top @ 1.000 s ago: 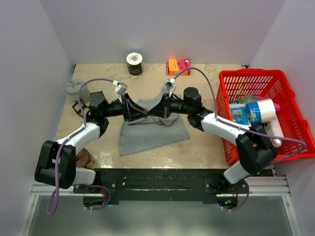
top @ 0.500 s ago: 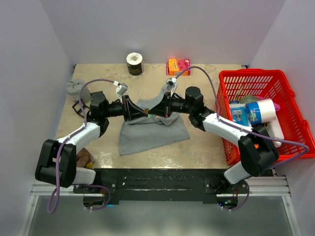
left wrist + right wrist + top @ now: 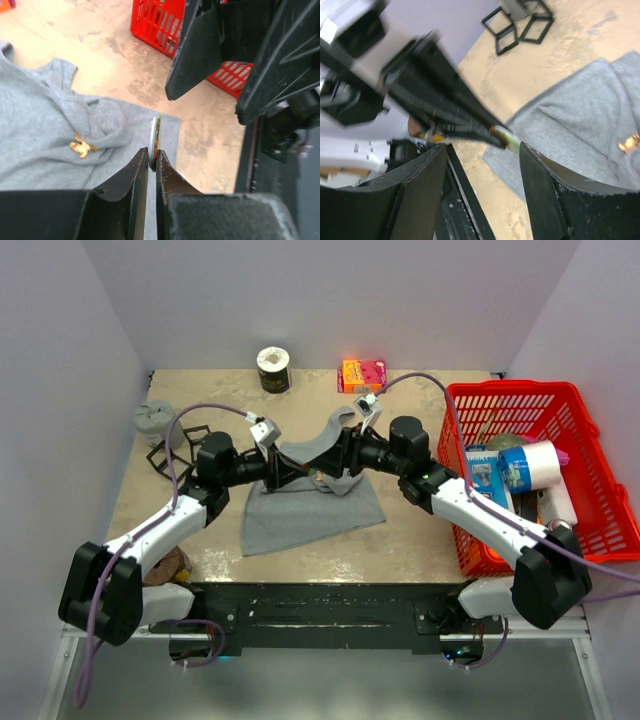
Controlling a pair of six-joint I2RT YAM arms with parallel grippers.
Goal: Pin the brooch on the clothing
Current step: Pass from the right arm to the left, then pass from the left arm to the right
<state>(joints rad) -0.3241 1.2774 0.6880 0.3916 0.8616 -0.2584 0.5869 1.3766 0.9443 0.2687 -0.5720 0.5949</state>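
Now | left claw (image 3: pixel 154 162) clenched on thin disc (image 3: pixel 156 134) | right claw (image 3: pixel 482 148) released | brooch (image 3: pixel 82 146) on clothing (image 3: pixel 40 115)

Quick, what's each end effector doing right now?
Left end effector: closed on a thin disc, pinched at its lower edge.
Right end effector: open, holding nothing.

arms (image 3: pixel 160 525): white links, black joints | cables (image 3: pixel 205 407): lilac | left pincer (image 3: pixel 153 162): black
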